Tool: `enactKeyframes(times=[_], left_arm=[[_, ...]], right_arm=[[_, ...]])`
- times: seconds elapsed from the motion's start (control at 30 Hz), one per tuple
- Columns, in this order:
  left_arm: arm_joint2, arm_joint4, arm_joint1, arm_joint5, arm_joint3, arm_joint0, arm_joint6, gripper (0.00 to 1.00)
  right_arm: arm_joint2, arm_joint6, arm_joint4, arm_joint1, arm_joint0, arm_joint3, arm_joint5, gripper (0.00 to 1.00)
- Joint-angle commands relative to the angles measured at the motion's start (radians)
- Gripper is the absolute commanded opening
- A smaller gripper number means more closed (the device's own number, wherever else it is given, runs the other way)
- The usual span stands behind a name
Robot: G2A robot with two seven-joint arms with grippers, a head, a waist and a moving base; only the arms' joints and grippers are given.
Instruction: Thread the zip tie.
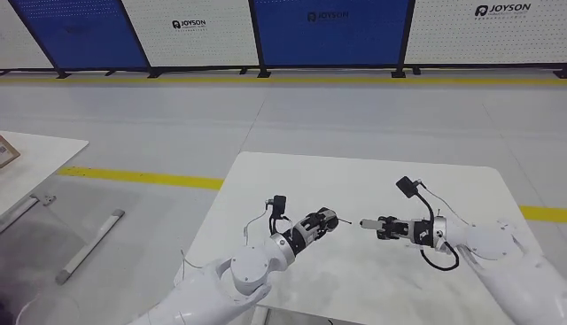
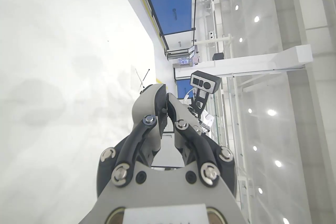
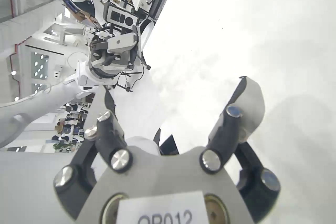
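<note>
From the top we see both grippers over the white table point(image 1: 354, 176), tips facing. The left gripper point(image 1: 333, 221) sits at 9 o'clock of the right gripper point(image 1: 367, 225), with a small gap between them. The left wrist view adds what the top cannot: its pads point(image 2: 160, 104) are clenched on the black zip tie point(image 2: 141, 82), whose thin strands stick out past the fingertips. The right wrist view shows its own fingers point(image 3: 248, 93) released — spread wide apart. Printed white labels point(image 3: 160, 206) sit on both wrist plates, and the blue and white panels point(image 1: 332, 15) beyond the table carry logos.
</note>
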Motion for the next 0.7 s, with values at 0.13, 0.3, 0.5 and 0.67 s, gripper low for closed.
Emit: enactKeyframes(times=[0.13, 0.3, 0.5, 0.67], left_arm=[[0.0, 0.054, -0.009, 0.0, -0.018, 0.014, 0.029, 0.0], [0.007, 0.083, -0.021, 0.02, -0.037, 0.015, 0.052, 0.0], [0.008, 0.095, -0.028, 0.036, -0.032, 0.012, 0.067, 0.0], [0.008, 0.095, -0.028, 0.035, -0.031, 0.013, 0.066, 0.0]], right_arm=[[-0.029, 0.033, 0.154, -0.034, 0.011, 0.102, 0.006, 1.0], [-0.072, 0.12, 0.268, -0.092, 0.054, 0.166, -0.03, 1.0], [-0.071, 0.13, 0.278, -0.096, 0.055, 0.171, -0.03, 1.0], [-0.071, 0.125, 0.277, -0.096, 0.052, 0.17, -0.029, 1.0]])
